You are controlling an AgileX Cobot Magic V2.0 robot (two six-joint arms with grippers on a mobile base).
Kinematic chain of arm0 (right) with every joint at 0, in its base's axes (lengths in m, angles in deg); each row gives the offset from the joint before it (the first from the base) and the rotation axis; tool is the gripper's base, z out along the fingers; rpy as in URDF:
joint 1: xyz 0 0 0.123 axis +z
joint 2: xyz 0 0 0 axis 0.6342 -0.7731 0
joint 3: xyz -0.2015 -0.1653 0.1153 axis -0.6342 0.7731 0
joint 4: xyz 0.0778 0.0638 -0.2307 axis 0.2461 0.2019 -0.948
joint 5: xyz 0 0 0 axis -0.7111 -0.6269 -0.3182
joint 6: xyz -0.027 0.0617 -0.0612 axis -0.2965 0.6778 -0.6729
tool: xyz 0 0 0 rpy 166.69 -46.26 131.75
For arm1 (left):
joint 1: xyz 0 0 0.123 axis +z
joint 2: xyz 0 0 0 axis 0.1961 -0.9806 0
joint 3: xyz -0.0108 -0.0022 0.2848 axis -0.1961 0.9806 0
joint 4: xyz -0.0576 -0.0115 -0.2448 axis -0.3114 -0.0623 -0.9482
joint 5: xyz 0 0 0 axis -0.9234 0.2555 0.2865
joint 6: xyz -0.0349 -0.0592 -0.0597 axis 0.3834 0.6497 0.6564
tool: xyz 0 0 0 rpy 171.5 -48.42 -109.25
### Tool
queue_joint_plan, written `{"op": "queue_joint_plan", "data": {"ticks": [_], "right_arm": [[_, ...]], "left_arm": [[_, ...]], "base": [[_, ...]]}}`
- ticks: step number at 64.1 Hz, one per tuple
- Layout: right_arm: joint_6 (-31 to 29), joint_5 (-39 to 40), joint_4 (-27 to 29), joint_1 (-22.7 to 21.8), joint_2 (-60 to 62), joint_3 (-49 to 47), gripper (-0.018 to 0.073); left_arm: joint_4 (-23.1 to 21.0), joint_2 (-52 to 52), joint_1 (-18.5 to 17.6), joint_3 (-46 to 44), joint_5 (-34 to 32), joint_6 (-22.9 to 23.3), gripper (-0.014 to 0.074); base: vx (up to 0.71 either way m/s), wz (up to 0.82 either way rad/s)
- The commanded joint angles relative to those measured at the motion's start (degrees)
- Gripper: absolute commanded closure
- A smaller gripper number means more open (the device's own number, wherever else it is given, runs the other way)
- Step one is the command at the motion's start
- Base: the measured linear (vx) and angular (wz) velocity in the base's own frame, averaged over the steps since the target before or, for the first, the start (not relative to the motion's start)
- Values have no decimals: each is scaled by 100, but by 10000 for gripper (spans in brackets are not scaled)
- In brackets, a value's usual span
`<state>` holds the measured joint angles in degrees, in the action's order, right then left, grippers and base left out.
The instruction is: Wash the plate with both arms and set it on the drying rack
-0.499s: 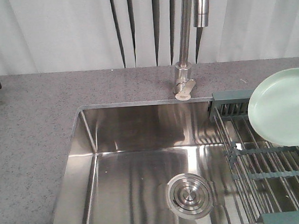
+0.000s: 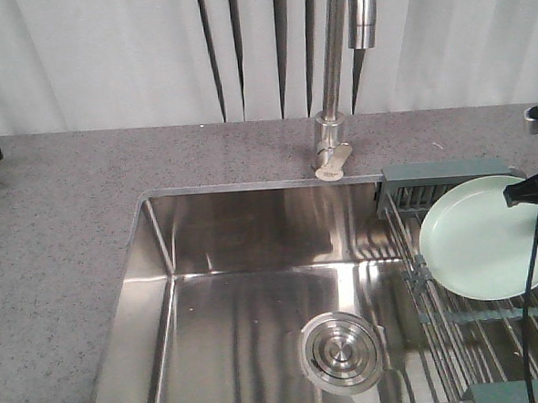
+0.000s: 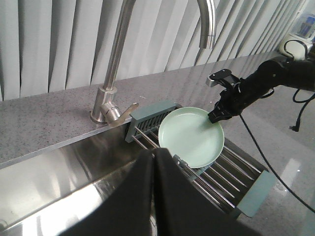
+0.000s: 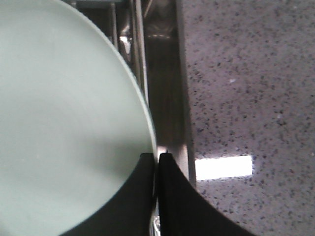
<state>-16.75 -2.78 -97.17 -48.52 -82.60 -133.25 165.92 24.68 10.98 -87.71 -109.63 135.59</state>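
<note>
Gripping the plate (image 2: pixel 486 238) by its right rim, the right pincer (image 4: pixel 156 160) was clamped shut on the thin edge, holding the plate over the drying rack (image 2: pixel 460 336) at the right end of the sink (image 2: pixel 247 294), close to the slotted caddy (image 2: pixel 423 187) along the bench's (image 2: pixel 70 232) back side. The plate looked tilted; whether its lower edge touched the wires could not be told. The main risk lay in that narrow hold: only the fingertips (image 4: pixel 142 167) pinched the rim, so a wet, smooth plate might pivot or slip out and drop onto the wires or slide left into the basin. Letting go while it leaned could also send it skating off the rack. The left pincer (image 3: pixel 155 162) hung over the countertop left of the sink with its jaws together and empty, too far off to steady anything. The arm's cable (image 2: pixel 532 313) trailing across the rack might snag.
</note>
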Motion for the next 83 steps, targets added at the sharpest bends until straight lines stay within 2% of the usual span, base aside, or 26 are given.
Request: {"op": "queue_joint_plan", "data": {"ticks": [1,6,22,30,37,43,60,74,83], "right_arm": [[-262,233,195,-17,211,-195,515],[-287,246,261,-17,211,-195,463],[-250,257,252,-23,217,-195,183],[-82,339,252,-23,352,-209,124],[-42,279,387,-23,580,-409,145],[-144,80,839,-23,880,-706,218],[-1692,-330,2684,-16,2014,-1261,577],[-2444,-894,3704,-16,3175,-1261,569],[-2616,-1035,3870,-16,4076,-1261,568]], "left_arm": [[185,50,15,-134,-782,44,602],[185,50,15,-134,-782,44,602],[185,50,15,-134,-782,44,602],[185,50,15,-134,-782,44,602],[179,50,15,-134,-782,44,602],[179,50,15,-134,-782,44,602],[-21,50,15,-134,-782,44,602],[-59,50,15,-134,-782,44,602],[-67,50,2,-134,-777,44,602]], "base": [[0,0],[0,0],[0,0],[0,0],[0,0],[0,0],[0,0],[0,0],[0,0]]}}
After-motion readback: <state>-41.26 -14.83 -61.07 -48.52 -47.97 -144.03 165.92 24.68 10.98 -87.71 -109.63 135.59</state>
